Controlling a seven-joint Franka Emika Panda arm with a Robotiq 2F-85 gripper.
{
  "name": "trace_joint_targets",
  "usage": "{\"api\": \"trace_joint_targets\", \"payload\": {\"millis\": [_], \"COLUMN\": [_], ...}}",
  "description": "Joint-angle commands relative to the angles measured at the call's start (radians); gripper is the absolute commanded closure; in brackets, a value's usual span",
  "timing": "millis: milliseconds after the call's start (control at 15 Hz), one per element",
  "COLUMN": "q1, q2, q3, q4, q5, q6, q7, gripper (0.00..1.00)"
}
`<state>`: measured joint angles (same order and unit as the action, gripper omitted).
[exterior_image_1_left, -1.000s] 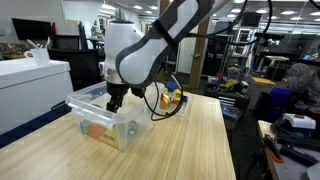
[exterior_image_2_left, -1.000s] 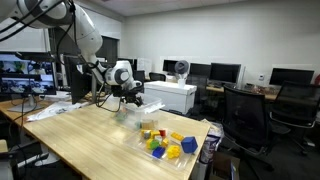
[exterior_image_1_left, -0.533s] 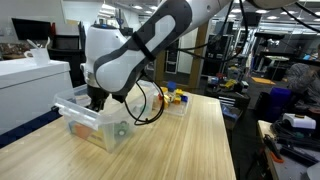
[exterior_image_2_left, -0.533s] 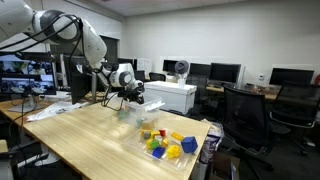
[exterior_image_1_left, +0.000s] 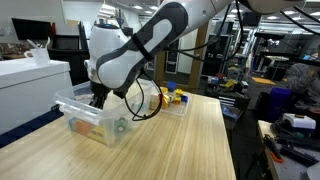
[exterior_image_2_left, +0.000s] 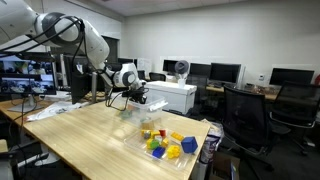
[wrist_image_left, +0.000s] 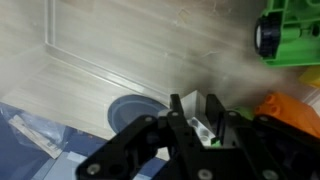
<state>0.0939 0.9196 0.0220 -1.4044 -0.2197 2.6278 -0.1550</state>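
One light wooden surface (exterior_image_1_left: 200, 140). One white arm (exterior_image_1_left: 130, 55), bent over the left of the frame. One clear plastic bin (exterior_image_1_left: 62, 103), left centre, with the claw (exterior_image_1_left: 97, 100) lowered inside. Wrist view: green toy (wrist_image_left: 290, 35), upper right; orange piece (wrist_image_left: 292, 108), right; grey-blue disc (wrist_image_left: 128, 108), centre; small pale block (wrist_image_left: 205, 112), lower centre, between the claw's narrowed fingers (wrist_image_left: 180, 125); whether gripped cannot be told.

Green toy (wrist_image_left: 290, 35), orange toy (wrist_image_left: 288, 108), grey disc (wrist_image_left: 132, 108).

My gripper (wrist_image_left: 208, 128) is closing on a small white block (wrist_image_left: 207, 104), upright, low inside the clear bin (exterior_image_1_left: 78, 112), just right of a grey disc (wrist_image_left: 128, 108).
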Motion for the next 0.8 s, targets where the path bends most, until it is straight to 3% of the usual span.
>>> {"api": "trace_joint_targets", "payload": {"millis": [0, 333, 400, 533, 733], "q1": [-0.026, -0.032, -0.029, -0.032, -0.033], "q2": [-0.021, -0.088, -0.109, -0.133, -0.176], "q3": [0.000, -0.006, -0.010, 0.002, 0.027], "q4": [-0.037, -0.137, -0.168, -0.202, -0.275], "q5": [0.005, -0.013, -0.018, -0.014, -0.017], "q6": [0.029, 0.086, 0.104, 0.108, 0.115], "q7": [-0.031, -0.039, -0.043, -0.063, -0.111], "gripper": [0.98, 1.00, 0.74, 0.66, 0.38]}}
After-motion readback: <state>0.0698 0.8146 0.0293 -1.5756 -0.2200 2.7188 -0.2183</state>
